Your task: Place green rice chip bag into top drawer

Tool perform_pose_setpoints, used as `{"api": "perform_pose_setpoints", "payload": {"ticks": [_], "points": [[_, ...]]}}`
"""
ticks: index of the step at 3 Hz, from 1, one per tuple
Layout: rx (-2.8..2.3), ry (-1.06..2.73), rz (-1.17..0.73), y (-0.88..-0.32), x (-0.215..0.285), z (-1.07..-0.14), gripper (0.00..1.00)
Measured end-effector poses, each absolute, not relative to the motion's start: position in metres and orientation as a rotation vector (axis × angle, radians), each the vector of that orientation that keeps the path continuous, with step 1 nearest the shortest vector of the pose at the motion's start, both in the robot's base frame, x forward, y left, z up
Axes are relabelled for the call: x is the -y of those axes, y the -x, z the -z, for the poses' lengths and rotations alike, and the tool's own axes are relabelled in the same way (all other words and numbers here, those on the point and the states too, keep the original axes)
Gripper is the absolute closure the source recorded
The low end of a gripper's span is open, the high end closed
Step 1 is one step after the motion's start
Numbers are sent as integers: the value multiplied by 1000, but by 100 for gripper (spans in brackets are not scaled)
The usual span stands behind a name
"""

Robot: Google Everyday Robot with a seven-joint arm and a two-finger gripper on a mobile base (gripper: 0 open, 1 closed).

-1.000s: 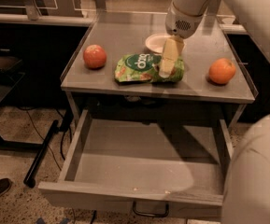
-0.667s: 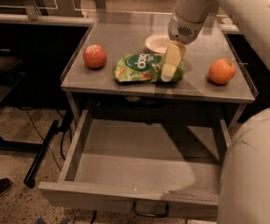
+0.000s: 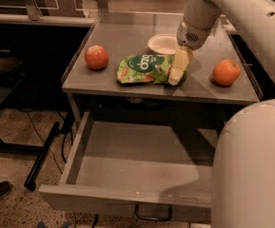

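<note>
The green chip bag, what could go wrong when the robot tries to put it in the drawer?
The gripper sits at the right end of the green rice chip bag, so the bag might slip or dangle if lifted.
The white bowl lies close behind the gripper; a swing might nudge it.
The top drawer is open below the table, so the bag might snag on its front edge.

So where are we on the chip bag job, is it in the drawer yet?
Done: the top drawer is pulled open, no bag in it. In hand: the gripper is down at the right end of the green rice chip bag, which lies flat on the tabletop. Left: lift the bag, carry it over the drawer and release it there.
</note>
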State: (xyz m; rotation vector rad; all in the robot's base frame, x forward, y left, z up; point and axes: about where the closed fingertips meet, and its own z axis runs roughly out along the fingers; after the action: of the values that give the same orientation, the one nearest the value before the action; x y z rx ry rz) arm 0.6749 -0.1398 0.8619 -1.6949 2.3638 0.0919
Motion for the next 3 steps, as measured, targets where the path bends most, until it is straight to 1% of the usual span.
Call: {"api": "perform_pose_setpoints", "payload": {"ticks": [3], "points": [[-2411,1670,-158,-686,136,-838,0]]}}
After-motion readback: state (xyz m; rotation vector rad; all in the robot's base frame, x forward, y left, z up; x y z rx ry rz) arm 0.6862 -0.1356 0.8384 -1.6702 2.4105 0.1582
